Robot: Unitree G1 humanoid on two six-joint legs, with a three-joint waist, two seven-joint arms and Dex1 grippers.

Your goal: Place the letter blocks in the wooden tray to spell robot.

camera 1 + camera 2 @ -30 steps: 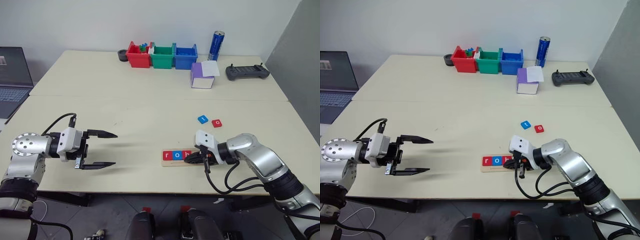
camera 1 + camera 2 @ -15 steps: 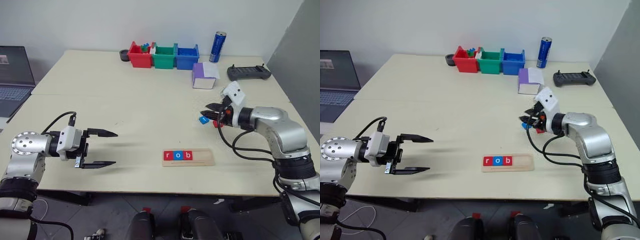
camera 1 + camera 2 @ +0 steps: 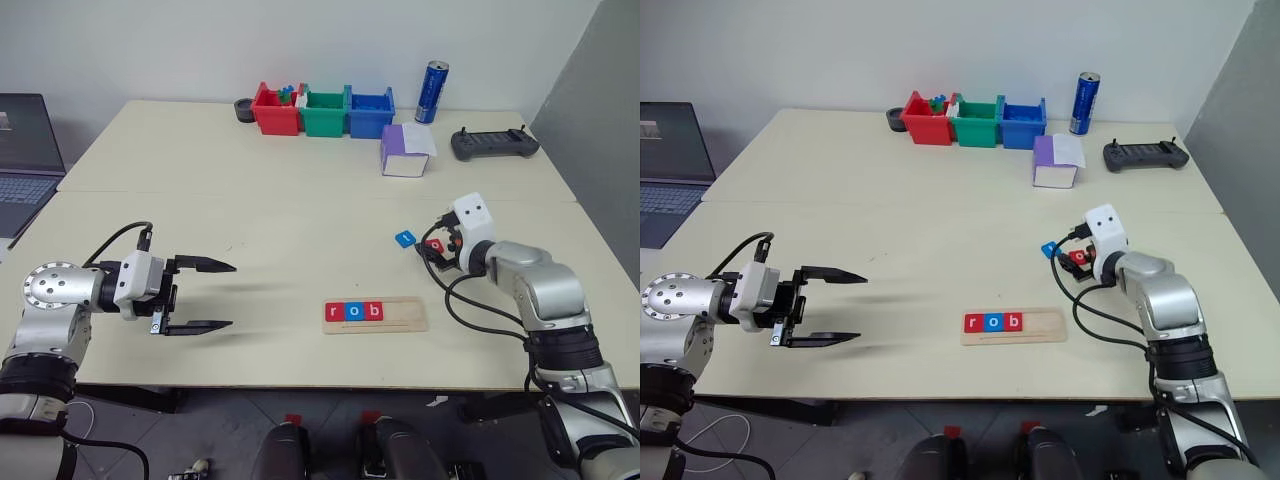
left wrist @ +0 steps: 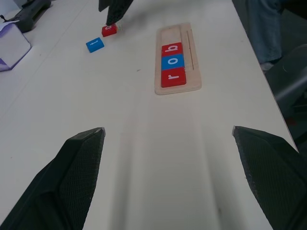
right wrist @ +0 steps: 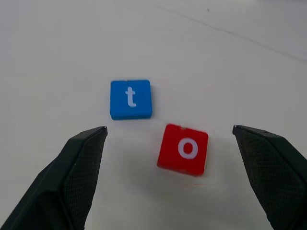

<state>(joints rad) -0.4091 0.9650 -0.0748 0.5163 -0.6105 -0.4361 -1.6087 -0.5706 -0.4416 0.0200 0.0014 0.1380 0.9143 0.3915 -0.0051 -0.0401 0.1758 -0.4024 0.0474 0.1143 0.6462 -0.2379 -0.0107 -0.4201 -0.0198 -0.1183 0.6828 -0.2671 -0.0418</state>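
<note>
While wooden tray (image 3: 375, 314) near desk (image 3: 250, 200) front edge holds r, o, b at its left end, red o block (image 5: 183, 149) and blue t block (image 5: 131, 99) lie loose beyond tray's right end. Right gripper (image 5: 168, 177): fingers apart, straddling o. Advice: centre on o, descend square, close on opposite edges, avoid t. Change: right gripper came from tray, then opened. Left gripper (image 3: 200, 296): apart, idle.

The wooden tray (image 3: 375, 314) is pale, matt wood. The letter blocks (image 5: 183, 149) look like smooth, slightly shiny plastic. The table (image 3: 250, 200) is matt cream. The right claw (image 5: 168, 177) has finely textured black fingers (image 5: 81, 167).
</note>
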